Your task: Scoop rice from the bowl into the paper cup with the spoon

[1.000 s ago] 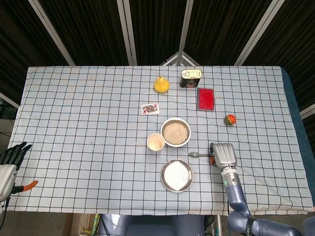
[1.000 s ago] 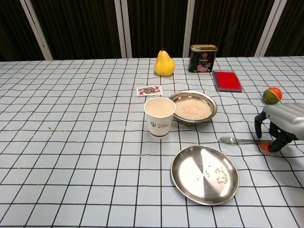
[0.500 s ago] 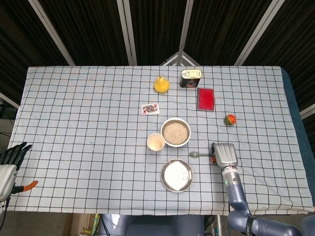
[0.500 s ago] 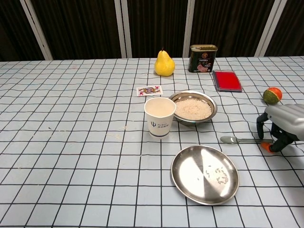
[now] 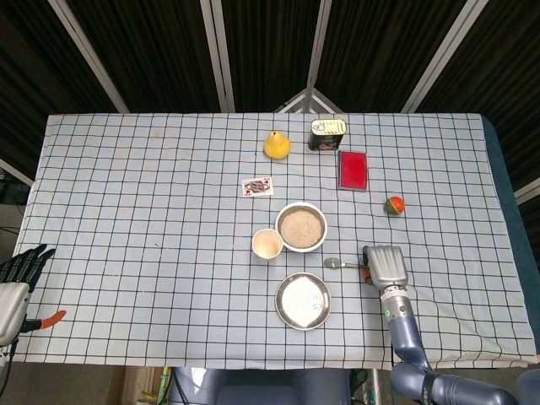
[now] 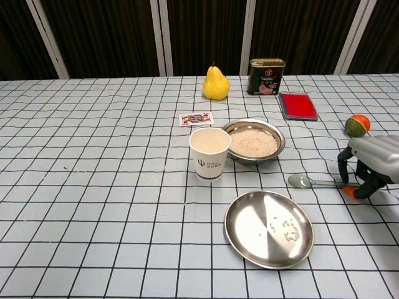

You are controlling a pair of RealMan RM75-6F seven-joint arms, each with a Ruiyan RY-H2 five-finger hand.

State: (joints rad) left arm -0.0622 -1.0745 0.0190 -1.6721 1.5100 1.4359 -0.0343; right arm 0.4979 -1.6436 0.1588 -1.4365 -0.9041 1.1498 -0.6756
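The right hand [image 6: 368,163] has its fingers curled down around the grey handle end of the spoon [image 6: 312,182], which lies flat on the cloth just right of the bowl [image 6: 253,141] of rice. The cup [image 6: 209,152] is touching the bowl's left side, a plate [image 6: 269,228] sits just in front. The left hand [image 5: 18,278] is way off left of the bowl over the table edge, fingers apart, holding nothing.

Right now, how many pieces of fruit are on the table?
2: a yellow pear at the far side beside the can, and a small red-green fruit near the right edge.
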